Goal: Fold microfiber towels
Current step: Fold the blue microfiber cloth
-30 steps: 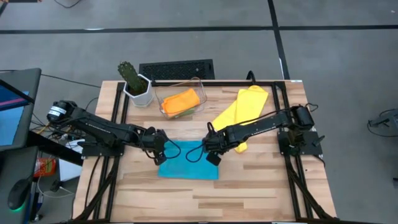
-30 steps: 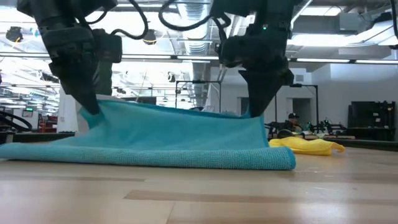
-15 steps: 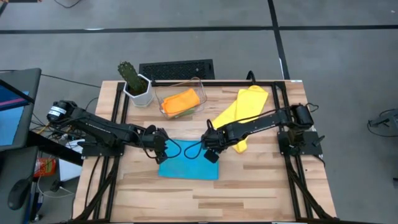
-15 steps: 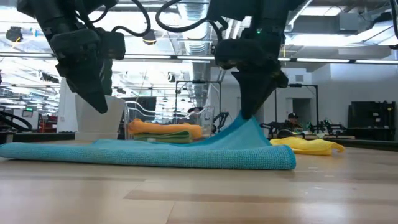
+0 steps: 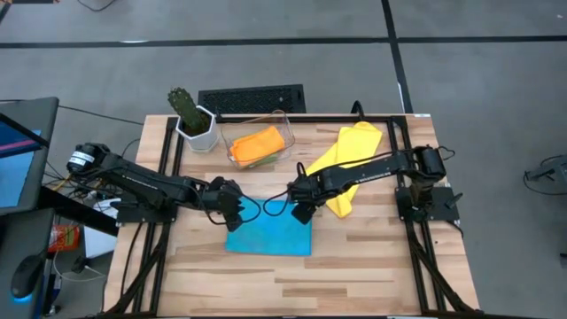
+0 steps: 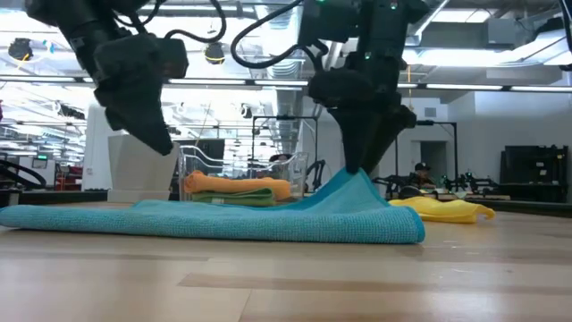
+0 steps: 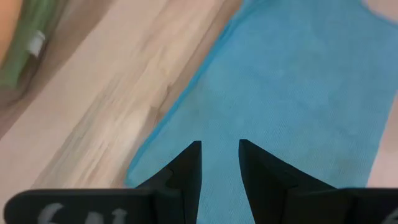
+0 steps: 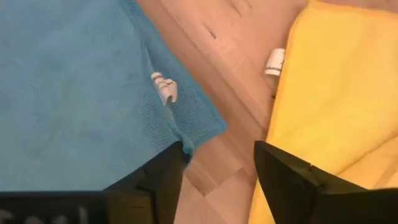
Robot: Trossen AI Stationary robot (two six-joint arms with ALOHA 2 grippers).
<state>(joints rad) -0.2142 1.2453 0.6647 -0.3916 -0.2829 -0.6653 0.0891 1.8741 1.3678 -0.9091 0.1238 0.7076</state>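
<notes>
High view showed the light blue towel folded at the table's near middle, the left gripper hovering slightly parted above its far left corner and the right gripper, fingers spread, at its raised far right corner (yellow towel just right).

Folded towel lies mid-table; behind it a bin, another towel to the right

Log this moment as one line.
blue towel folded flat | left hand open above it | right hand open, at its corner | yellow towel waiting
</notes>
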